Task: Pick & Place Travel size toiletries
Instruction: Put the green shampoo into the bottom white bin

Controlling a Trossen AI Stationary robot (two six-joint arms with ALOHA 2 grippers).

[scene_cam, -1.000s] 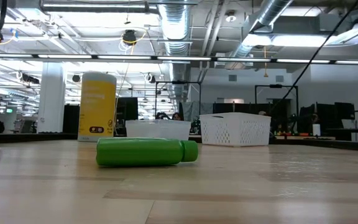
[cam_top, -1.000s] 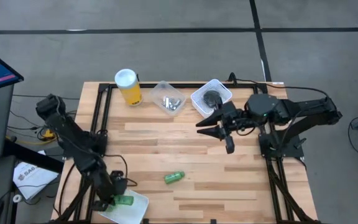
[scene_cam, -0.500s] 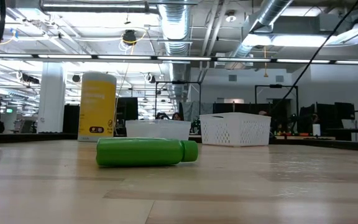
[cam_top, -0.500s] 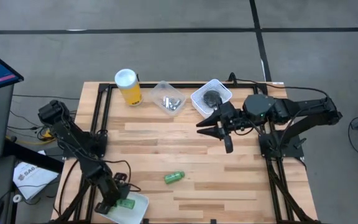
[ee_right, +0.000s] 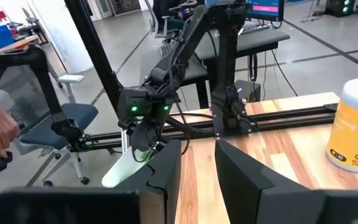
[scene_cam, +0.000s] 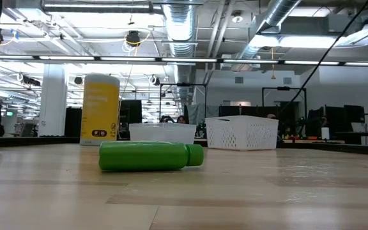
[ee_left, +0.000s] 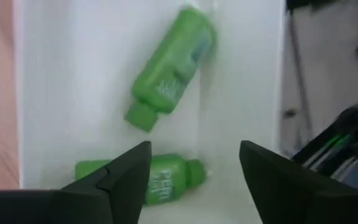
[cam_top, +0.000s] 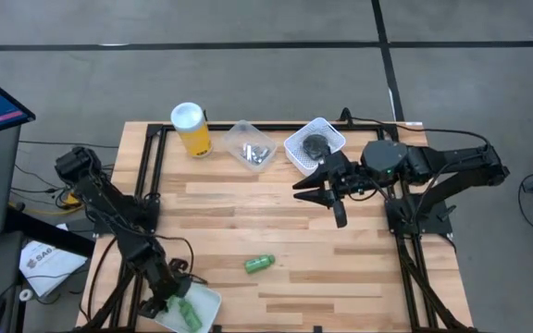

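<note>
White tray at the near-left table corner holds two green mini bottles, both lying flat with white label print that can't be read. Left gripper hovers over them, fingers apart, empty; a second ago it was narrower and slightly higher over the tray. Third green bottle lies on the table mid-front, unmoved. Clear tub holds silvery tubes; white basket holds a dark round piece. Yellow canister: text illegible. Right gripper waits beside the basket, fingers slightly apart, empty.
</note>
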